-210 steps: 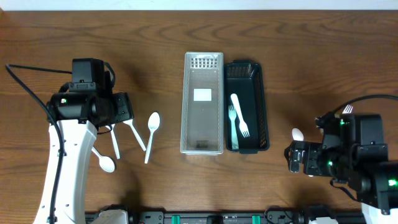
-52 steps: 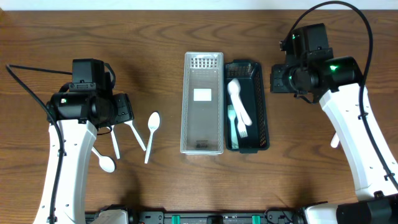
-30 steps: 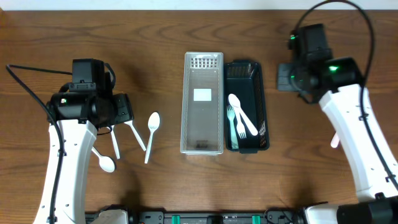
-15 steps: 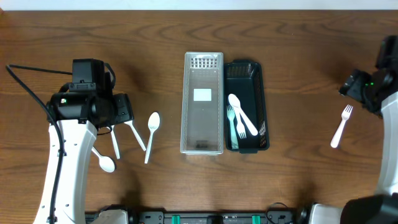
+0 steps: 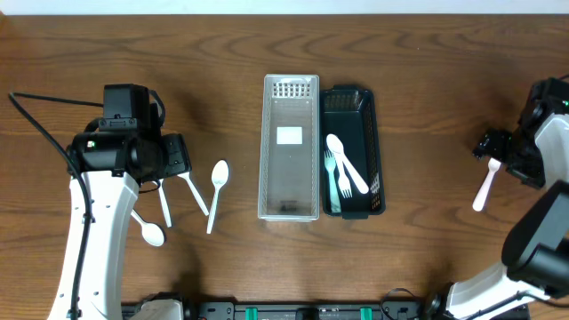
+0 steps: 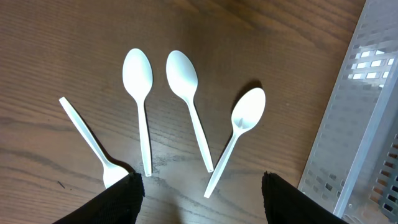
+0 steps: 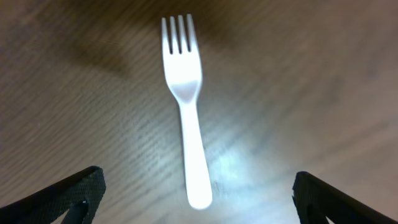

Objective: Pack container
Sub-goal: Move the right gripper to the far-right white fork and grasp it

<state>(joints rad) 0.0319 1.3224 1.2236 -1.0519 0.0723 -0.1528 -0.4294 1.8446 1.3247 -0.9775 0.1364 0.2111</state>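
Observation:
A black basket point(image 5: 378, 151) at the centre holds white and pale-green cutlery point(image 5: 345, 171). Beside it on the left stands a clear container point(image 5: 291, 107), with nothing in it. My right gripper point(image 5: 495, 151) is open at the far right, above the head of a white fork point(image 5: 483, 188). In the right wrist view the fork point(image 7: 185, 99) lies between and ahead of the wide-open right gripper point(image 7: 199, 208). My left gripper point(image 5: 174, 165) is open over several white spoons point(image 5: 218, 182). The left wrist view shows the spoons point(image 6: 186, 93) ahead of the left gripper point(image 6: 199, 205).
The clear container's perforated wall point(image 6: 367, 124) stands at the right of the left wrist view. A fourth spoon point(image 5: 151, 233) lies nearer the front edge on the left. The table's far edge runs along the top of the overhead view.
My right arm has swung from beside the black basket to the far right and come down over the white fork. A white spoon has settled in the basket. The left arm has not moved.

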